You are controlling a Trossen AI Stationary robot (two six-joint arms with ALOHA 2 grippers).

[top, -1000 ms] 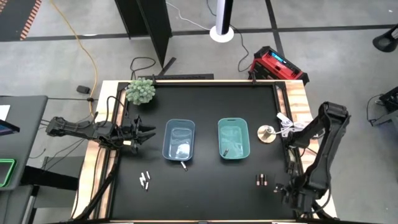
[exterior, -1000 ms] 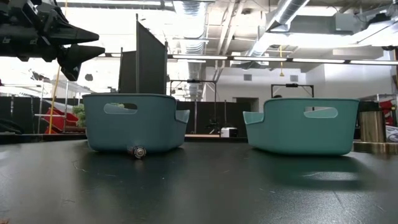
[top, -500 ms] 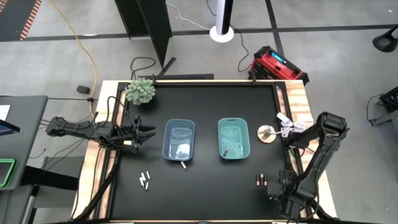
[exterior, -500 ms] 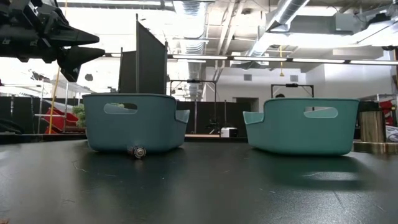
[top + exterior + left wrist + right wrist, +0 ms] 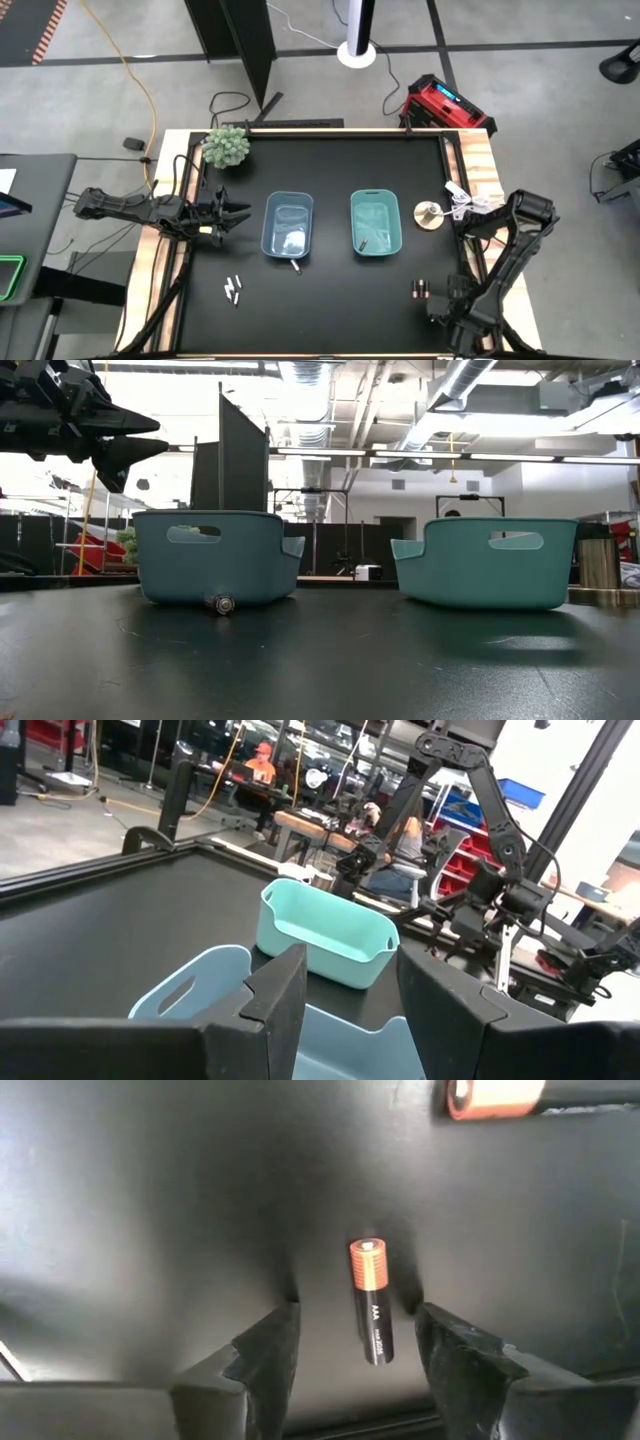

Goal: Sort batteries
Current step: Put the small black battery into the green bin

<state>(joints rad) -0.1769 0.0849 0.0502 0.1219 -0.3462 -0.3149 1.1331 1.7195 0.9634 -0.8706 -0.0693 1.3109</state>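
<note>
Two dark batteries with coppery ends (image 5: 420, 290) lie flat on the table near its right near corner. My right gripper (image 5: 438, 306) is beside them, open. In the right wrist view its fingers (image 5: 262, 1352) stand on either side of one such battery (image 5: 370, 1302), which lies lengthwise between them without touching them; a second battery (image 5: 495, 1095) lies beyond. A few whitish batteries (image 5: 233, 289) lie at the near left. One battery (image 5: 222, 603) lies against the blue bin's (image 5: 288, 225) near wall, and another (image 5: 364, 241) is inside the teal bin (image 5: 375, 223). My left gripper (image 5: 236, 213) hovers open, left of the blue bin.
A small potted plant (image 5: 227, 146) stands at the far left corner. A round tan disc (image 5: 430, 213) with loose white cable lies at the right edge. The two bins sit side by side mid-table. Bare black tabletop (image 5: 340, 300) stretches along the near side between the battery groups.
My right arm has folded lower, and its gripper has shifted a little toward the table's left, closer to the dark batteries. The left arm and the batteries have stayed put.
</note>
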